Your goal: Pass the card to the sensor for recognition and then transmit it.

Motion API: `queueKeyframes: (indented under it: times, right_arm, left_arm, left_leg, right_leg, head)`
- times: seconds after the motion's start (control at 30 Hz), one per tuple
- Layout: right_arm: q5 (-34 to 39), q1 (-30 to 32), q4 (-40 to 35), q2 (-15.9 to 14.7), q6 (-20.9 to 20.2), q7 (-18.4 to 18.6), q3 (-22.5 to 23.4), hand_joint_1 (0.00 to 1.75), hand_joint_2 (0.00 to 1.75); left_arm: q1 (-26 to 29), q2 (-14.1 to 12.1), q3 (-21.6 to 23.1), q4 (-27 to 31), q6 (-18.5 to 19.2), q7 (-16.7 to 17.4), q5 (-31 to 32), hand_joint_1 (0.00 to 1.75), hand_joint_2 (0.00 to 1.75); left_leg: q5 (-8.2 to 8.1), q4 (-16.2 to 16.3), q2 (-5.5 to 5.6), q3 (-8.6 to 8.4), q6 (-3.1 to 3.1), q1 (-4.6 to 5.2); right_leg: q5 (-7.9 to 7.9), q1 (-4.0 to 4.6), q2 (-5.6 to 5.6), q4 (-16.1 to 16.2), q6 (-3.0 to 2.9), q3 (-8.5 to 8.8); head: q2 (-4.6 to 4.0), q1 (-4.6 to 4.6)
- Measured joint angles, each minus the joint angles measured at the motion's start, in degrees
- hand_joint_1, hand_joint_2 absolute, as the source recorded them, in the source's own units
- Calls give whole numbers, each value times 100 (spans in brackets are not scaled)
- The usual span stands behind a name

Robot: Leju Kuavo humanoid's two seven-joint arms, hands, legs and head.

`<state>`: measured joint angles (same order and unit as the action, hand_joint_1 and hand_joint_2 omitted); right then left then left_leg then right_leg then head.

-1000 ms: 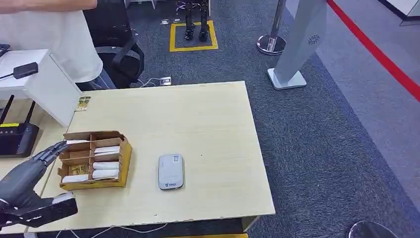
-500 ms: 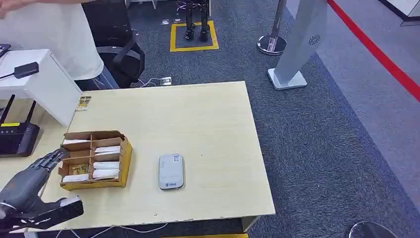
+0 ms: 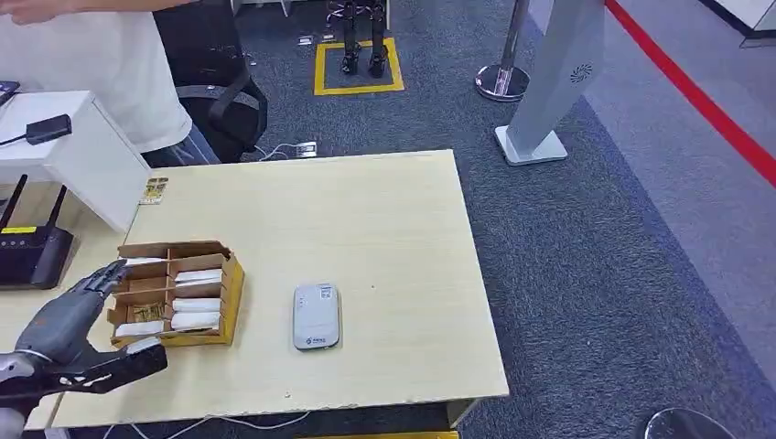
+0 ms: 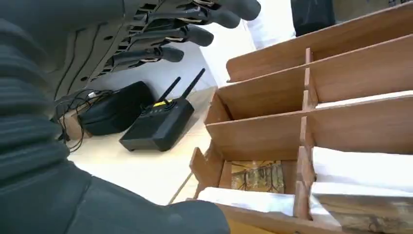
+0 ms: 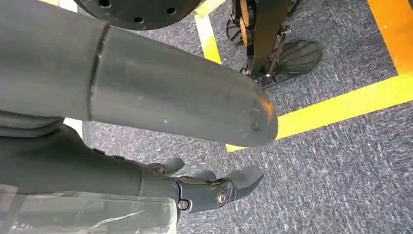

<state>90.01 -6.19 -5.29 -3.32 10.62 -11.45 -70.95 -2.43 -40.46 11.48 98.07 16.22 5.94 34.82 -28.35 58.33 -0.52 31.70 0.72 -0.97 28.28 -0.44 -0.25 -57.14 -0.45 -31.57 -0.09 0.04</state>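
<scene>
Several white cards [image 3: 196,305] lie in the compartments of a cardboard box [image 3: 231,285] on the table [image 3: 384,238]. Left hand [image 3: 69,315] hovers at the box's left end, fingers [image 4: 192,35] stretched out and apart, thumb [image 3: 128,364] just beside the box's near corner, holding nothing; the cards lie just right of it, untouched. Grey sensor [image 3: 316,316] sits right of the box, apart from it. Right hand [image 5: 209,187] hangs over carpet, fingers stretched out, holding nothing.
</scene>
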Motion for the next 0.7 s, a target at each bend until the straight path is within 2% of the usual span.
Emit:
queueKeyframes:
  times: [0.17,0.3,0.7]
  right_arm:
    - [2,-5,0,0,7,15,-28,0,0]
    - [2,-5,2,0,9,20,-35,0,0]
    - [2,-5,7,0,7,50,-44,0,0]
  left_arm:
    - [-133,7,149,-103,24,-44,-177,0,175]
    - [-122,-116,212,-103,57,-24,-337,0,175]
    - [268,-367,221,107,50,83,-516,0,175]
  left_leg:
    - [0,0,-3,0,0,0]
    - [0,0,-2,1,0,-1]
    - [0,0,-2,1,0,-4]
  right_leg:
    - [0,0,1,0,0,0]
    - [1,1,1,0,-1,0]
    - [1,4,1,0,-1,0]
  head:
    - [0,-2]
    - [0,2]
    - [0,0]
